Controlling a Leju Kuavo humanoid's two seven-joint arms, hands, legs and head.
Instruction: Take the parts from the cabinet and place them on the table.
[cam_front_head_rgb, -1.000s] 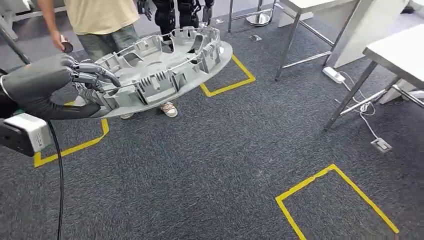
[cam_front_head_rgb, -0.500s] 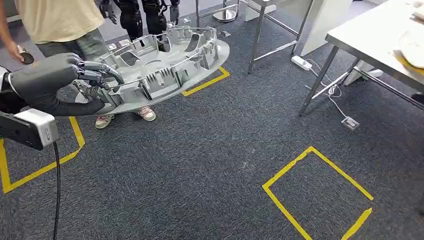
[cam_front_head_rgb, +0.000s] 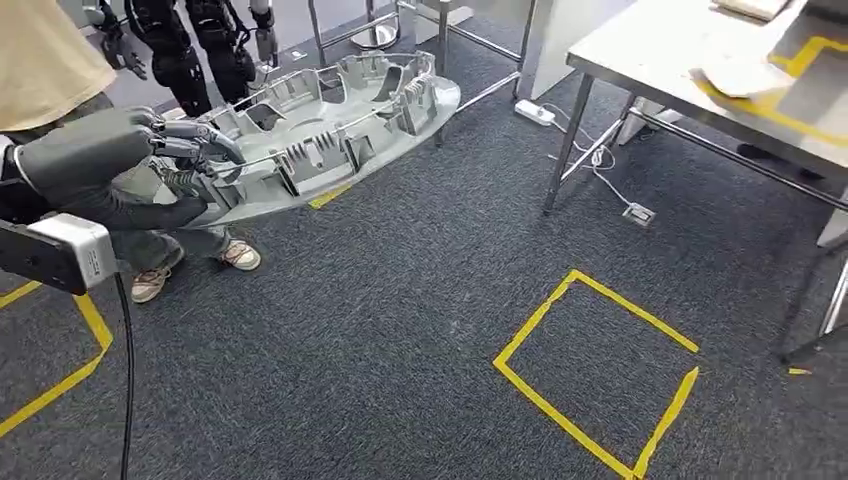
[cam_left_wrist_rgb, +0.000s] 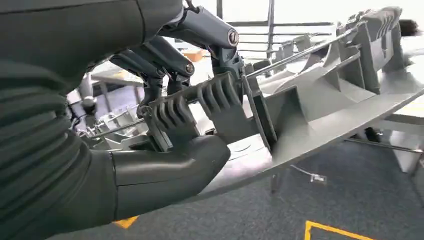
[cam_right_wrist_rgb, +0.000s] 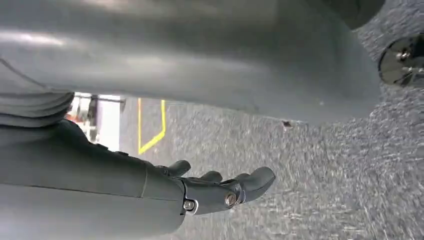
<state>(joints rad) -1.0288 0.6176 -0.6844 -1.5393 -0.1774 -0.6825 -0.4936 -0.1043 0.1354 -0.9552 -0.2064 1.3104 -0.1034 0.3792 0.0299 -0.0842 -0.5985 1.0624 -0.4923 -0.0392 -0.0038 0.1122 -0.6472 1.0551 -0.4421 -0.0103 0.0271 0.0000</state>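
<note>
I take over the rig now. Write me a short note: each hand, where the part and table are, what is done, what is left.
Left hand: grips the rim of the grey part, carried tilted above the carpet.
Right hand: holds nothing, fingers slightly curled, hanging over the carpet.
Table: ahead to the right; a pale item already lies on it.
A person stands close on the left, behind the part.
Done: part is out of the cabinet and in hand.
Left: reach the table and set the part down.

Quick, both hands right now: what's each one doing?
Left hand: gripping the rim of the large grey part.
Right hand: holding nothing, fingers loosely extended, open.
</note>
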